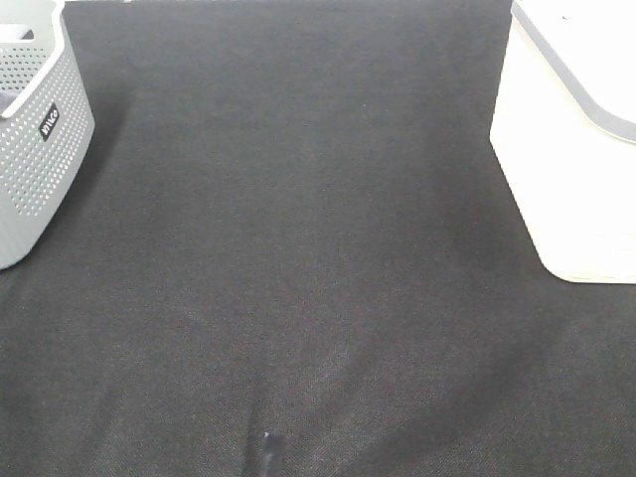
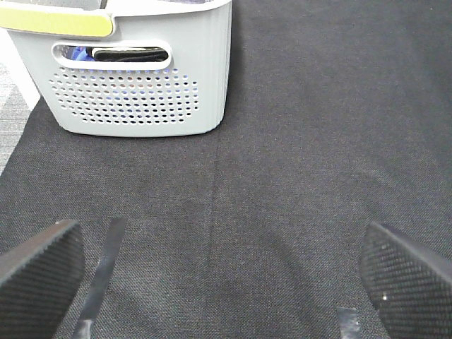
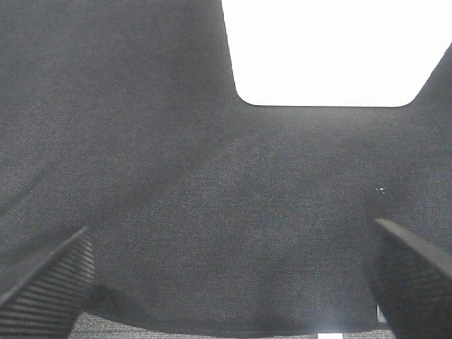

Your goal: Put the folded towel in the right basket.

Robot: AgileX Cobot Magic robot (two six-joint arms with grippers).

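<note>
No folded towel shows on the black cloth. The white right basket (image 1: 571, 149) stands at the right edge of the exterior high view, and it also shows as a bright white box in the right wrist view (image 3: 325, 49), ahead of my right gripper (image 3: 226, 282). That gripper is open and empty over bare cloth. My left gripper (image 2: 222, 282) is open and empty, facing the grey perforated left basket (image 2: 141, 99). Dark and blue cloth shows through that basket's handle slot (image 2: 127, 54). Neither gripper shows in the exterior high view.
The grey basket (image 1: 35, 139) stands at the far left of the black cloth (image 1: 298, 248). Shiny tape strips (image 2: 99, 275) lie on the cloth near my left gripper. A small dark streak (image 1: 266, 455) marks the cloth's near edge.
</note>
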